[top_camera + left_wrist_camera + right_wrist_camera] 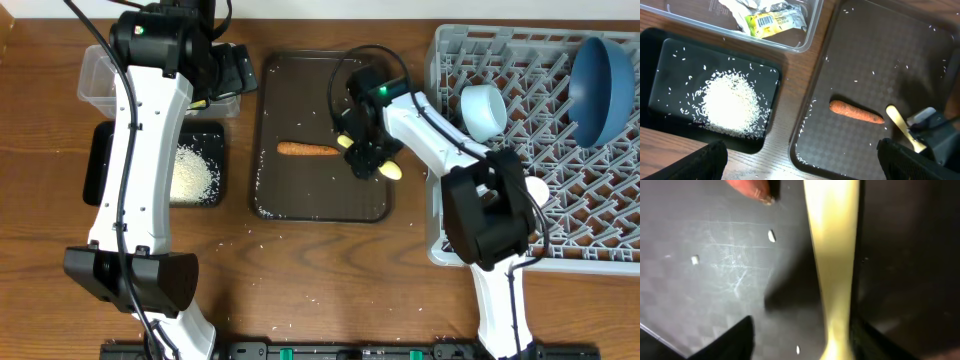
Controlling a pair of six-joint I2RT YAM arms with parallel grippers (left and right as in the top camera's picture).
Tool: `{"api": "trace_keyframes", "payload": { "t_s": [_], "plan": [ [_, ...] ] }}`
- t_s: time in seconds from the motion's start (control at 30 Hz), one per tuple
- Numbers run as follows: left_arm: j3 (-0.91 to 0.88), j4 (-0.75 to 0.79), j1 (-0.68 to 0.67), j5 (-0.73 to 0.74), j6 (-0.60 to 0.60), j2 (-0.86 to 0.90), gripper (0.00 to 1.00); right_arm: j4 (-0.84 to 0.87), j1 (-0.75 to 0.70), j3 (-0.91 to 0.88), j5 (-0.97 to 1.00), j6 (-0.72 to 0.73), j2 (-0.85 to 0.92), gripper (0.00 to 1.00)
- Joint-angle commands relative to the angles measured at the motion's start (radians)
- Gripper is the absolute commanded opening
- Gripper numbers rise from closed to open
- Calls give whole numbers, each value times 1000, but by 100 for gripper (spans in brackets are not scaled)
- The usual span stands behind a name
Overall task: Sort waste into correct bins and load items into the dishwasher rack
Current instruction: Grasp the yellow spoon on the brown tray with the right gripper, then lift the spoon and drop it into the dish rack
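Observation:
My right gripper is low over the dark brown serving tray, open, its fingers either side of the pale yellow spoon. In the right wrist view the spoon handle lies close to the right finger of my gripper. The thin orange carrot lies on the tray just left of it. My left gripper is open and empty, high by the clear tub. The tub holds tissue and the yellow-green wrapper. The black tray holds a rice pile.
The grey rack fills the right side, with a blue bowl at its back and a pale cup at its left. Loose rice grains lie scattered on the serving tray and on the wooden table in front.

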Motion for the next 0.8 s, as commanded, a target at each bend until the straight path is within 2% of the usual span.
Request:
{"api": "trace_keyframes", "payload": {
  "t_s": [0.0, 0.1, 0.27, 0.5, 0.77],
  "plan": [
    [6, -4, 2, -20, -2, 7, 98, -6, -11, 0, -13, -6, 38, 42],
    [6, -3, 2, -20, -2, 7, 98, -13, -20, 0, -28, -1, 45, 20],
    [6, -4, 2, -20, -2, 7, 98, -16, -23, 0, -38, 19, 45, 2],
    [6, -4, 2, -20, -2, 7, 98, -56, -24, 34, -119, 19, 40, 1],
    [6, -4, 2, -20, -2, 7, 98, -194, -31, 247, -295, 30, -35, 1]
  ]
}}
